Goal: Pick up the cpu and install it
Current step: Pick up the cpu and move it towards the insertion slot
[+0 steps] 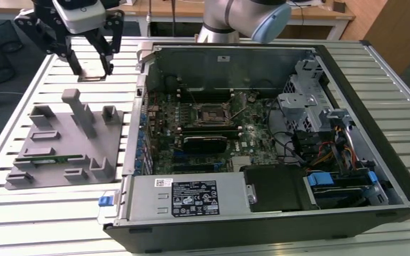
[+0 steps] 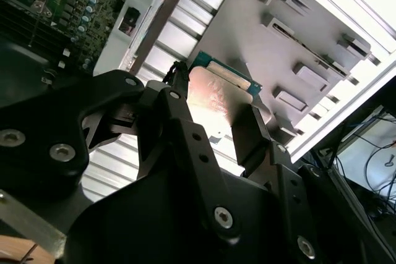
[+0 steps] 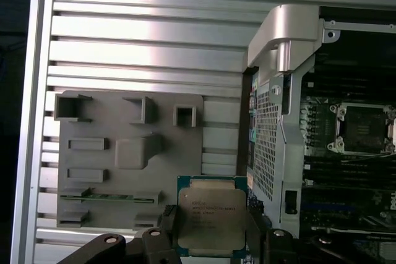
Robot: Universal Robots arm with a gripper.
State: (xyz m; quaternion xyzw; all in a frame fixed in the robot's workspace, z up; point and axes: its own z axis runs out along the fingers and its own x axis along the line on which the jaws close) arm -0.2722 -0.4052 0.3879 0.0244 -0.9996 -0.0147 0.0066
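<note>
Fingers [image 2: 250, 137] are clenched on opposite edges of the cpu [image 3: 211, 214]. I see the open computer case [image 1: 226, 69] across the exterior view's right, the gray holder tray [image 1: 48, 149] lower left, and the gripper [image 1: 92, 72] upper left, holding the cpu clear of the tray. I judge it light, stiff, slick-topped and fragile underneath: grip edges only.

On the bench [image 1: 41, 224] we see a computer case [image 1: 262, 229] at the exterior view's right and a tray [image 1: 55, 144] just beside it at that view's left. A memory stick [image 1: 57, 159] lies in the tray; a board [image 1: 247, 144] with its socket [image 1: 211, 113] lies in the case. Behind the tray hangs the tool [image 1: 92, 72], a chip [image 3: 212, 217] between its fingers.
</note>
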